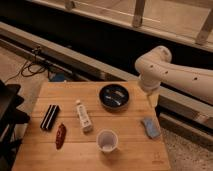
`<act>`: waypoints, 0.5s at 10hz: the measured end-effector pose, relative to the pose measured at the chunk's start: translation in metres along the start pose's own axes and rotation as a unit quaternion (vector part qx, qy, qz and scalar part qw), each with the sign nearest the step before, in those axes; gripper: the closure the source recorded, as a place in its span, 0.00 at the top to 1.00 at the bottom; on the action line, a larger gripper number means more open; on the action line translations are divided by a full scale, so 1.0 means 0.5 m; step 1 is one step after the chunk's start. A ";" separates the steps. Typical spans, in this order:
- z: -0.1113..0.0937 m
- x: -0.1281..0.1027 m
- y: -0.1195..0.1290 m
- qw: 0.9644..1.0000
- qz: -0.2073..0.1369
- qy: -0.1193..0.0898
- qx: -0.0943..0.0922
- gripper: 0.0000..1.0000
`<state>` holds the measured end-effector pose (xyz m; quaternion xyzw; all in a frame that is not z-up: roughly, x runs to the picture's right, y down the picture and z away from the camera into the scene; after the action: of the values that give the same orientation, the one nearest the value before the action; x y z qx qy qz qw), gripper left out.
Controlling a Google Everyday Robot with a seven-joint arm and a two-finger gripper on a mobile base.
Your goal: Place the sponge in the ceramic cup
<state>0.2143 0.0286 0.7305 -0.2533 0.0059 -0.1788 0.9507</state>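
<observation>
White ceramic cup (pixel 107 140) is standing upright near the front of the wooden tabletop (pixel 131 156), showing only its pale inside. Dark bowl (pixel 114 96) is sitting behind it, its contents unclear. Blue-grey sponge (pixel 150 127) is lying flat by the right edge, apart from the cup. Tool (pixel 151 98) is hanging under the white arm, just right of the bowl; its opening cannot be told, but it is touching nothing.

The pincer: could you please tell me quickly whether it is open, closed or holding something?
Pincer: by the far right edge of the table, beyond the sponge; open or closed cannot be told. The sponge lies apart from it.
</observation>
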 end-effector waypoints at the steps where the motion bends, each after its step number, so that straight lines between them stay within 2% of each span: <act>1: -0.004 -0.002 -0.027 0.999 0.001 -0.030 0.009 0.80; 2: 0.002 0.003 -0.045 0.998 0.005 -0.057 0.005 0.80; 4: 0.029 0.008 -0.049 0.997 0.015 -0.073 -0.018 0.80; 5: 0.049 0.006 -0.033 0.996 0.026 -0.079 -0.039 0.80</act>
<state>0.2140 0.0260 0.7599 -0.3036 -0.0558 -0.1333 0.9418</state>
